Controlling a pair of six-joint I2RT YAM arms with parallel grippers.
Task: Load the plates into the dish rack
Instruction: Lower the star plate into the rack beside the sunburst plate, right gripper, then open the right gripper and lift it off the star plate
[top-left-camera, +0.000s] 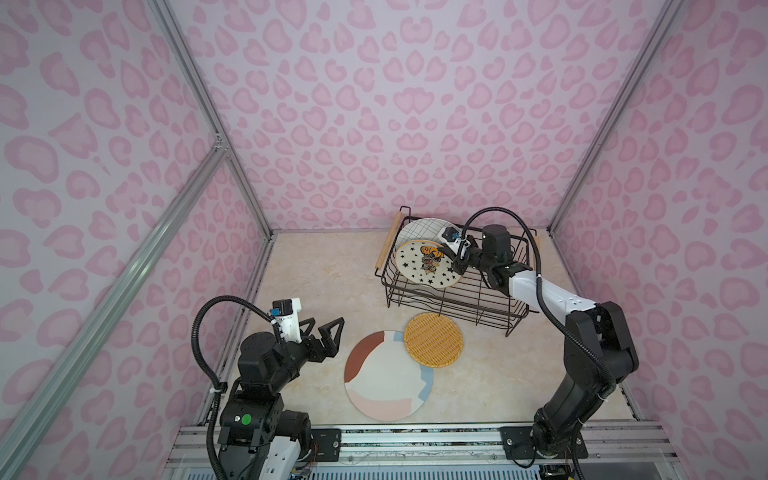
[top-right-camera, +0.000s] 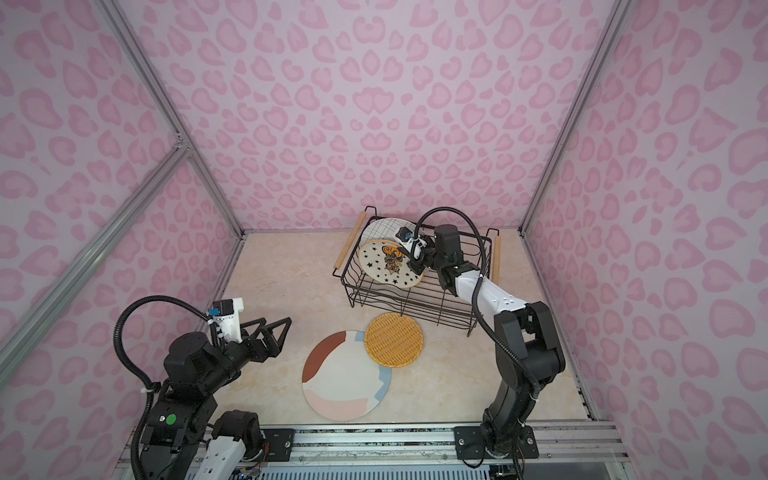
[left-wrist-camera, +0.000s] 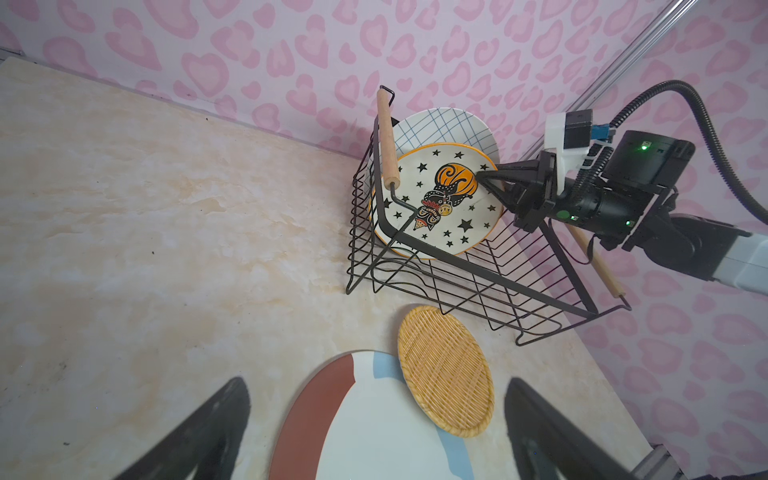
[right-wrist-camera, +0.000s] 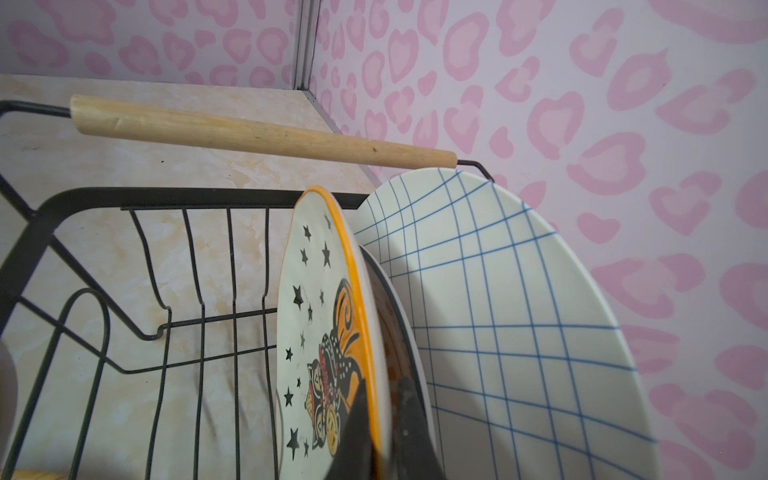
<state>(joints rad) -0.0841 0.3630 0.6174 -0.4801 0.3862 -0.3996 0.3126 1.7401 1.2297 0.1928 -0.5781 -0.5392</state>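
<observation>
— Left gripper (top-left-camera: 327, 322) is hovering over the table, jaws spread wide and holding nothing.
— And the right gripper (right-wrist-camera: 382, 440)?
— It's pinching the rim of the star plate (top-left-camera: 419, 270), which is standing on edge inside the dish rack (top-left-camera: 457, 305) before the grid plate (top-left-camera: 419, 230).
— The others?
— The woven plate (top-left-camera: 433, 340) is lying just before the rack, overlapping the pastel plate (top-left-camera: 386, 378).

Top views look down over the whole table (top-left-camera: 324, 282); both lower wrist views share the dish rack (left-wrist-camera: 386, 139).
</observation>
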